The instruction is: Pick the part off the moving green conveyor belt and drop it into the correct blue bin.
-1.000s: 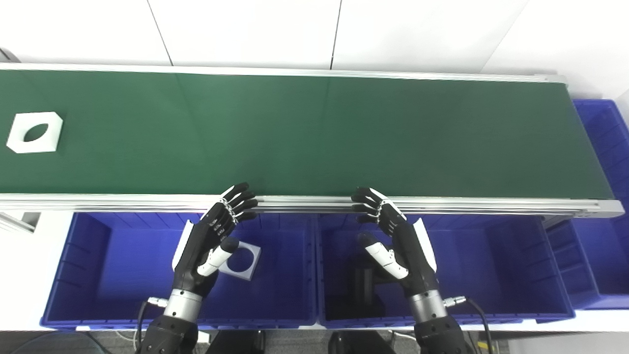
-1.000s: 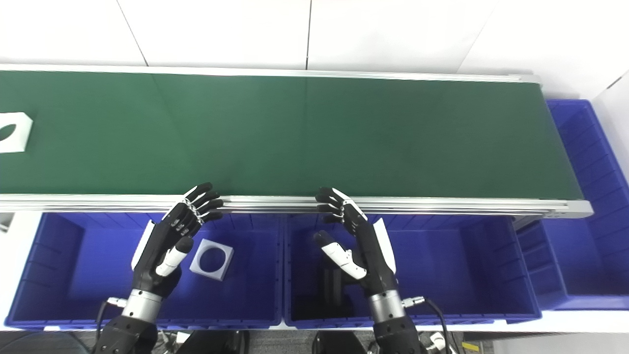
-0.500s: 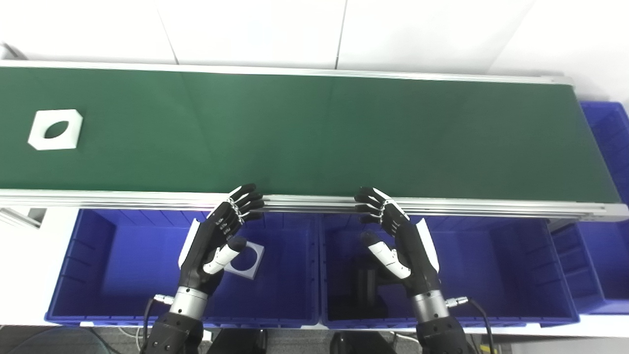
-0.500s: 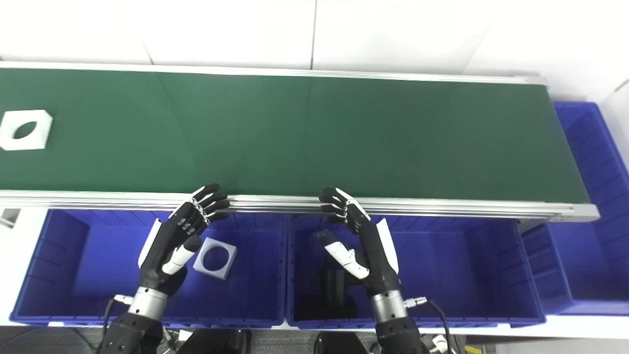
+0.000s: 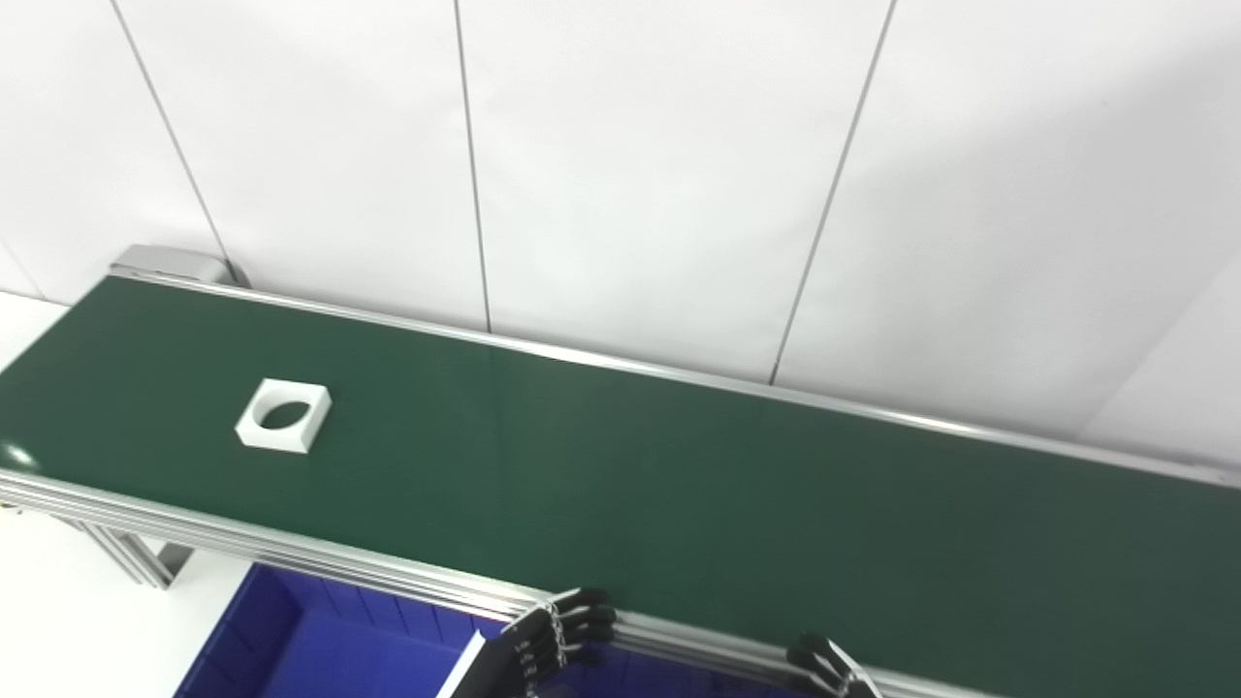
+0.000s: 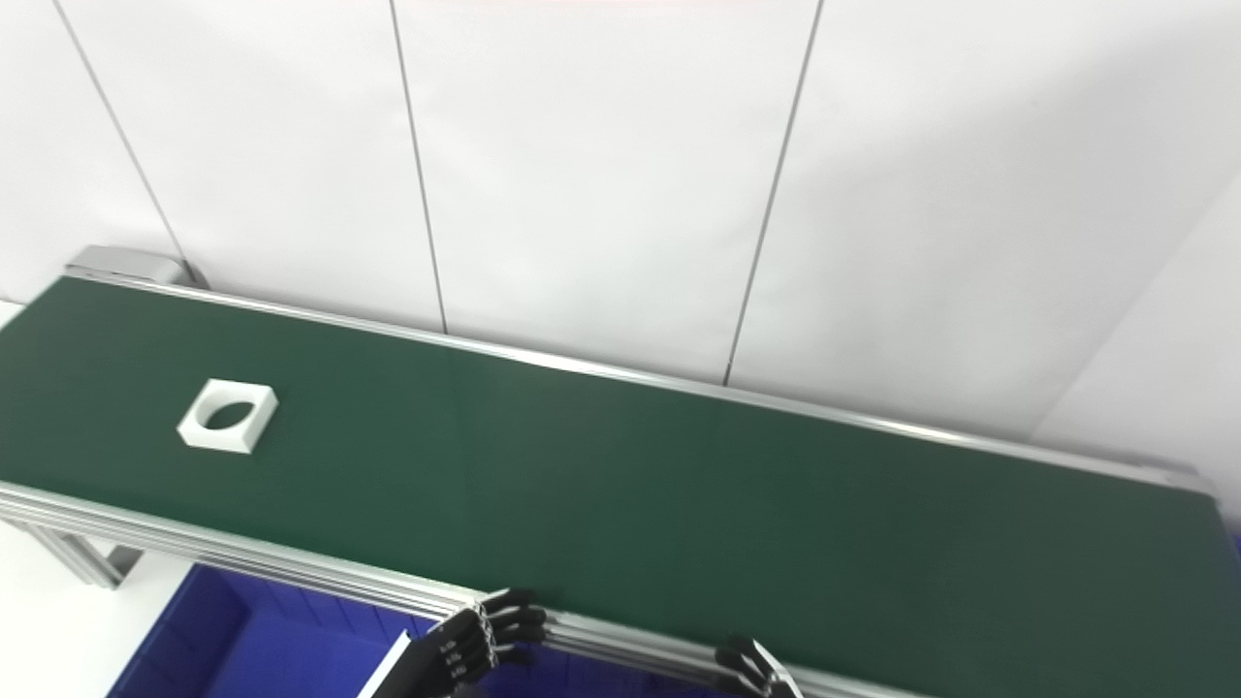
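While only the fingertips of both hands are caught at the bottom edge, most of both views is taken up by the green conveyor belt (image 5: 679,485) and the white panelled wall (image 5: 630,174) behind it. A white square part (image 5: 283,415) with a round hole through its middle is seen lying flat on the belt towards its left end, nearer the front rail than the back, well apart from both hands. Nothing is seen between the part and the hands but bare green belt. The belt is bordered by an aluminium rail (image 5: 291,555) along its near side and a thinner metal strip along the wall side; a grey end housing (image 5: 165,262) is seen at the far left corner. A metal leg frame (image 5: 126,555) is visible under the left end. Below the front rail, a corner of a blue bin (image 5: 320,645) is shown. The left hand (image 5: 553,635) is held just beside the front rail with its dark fingers slightly spread and nothing in them. Of the right hand (image 5: 829,669) only the fingertips are shown near the rail, so whether it is spread or closed cannot be told
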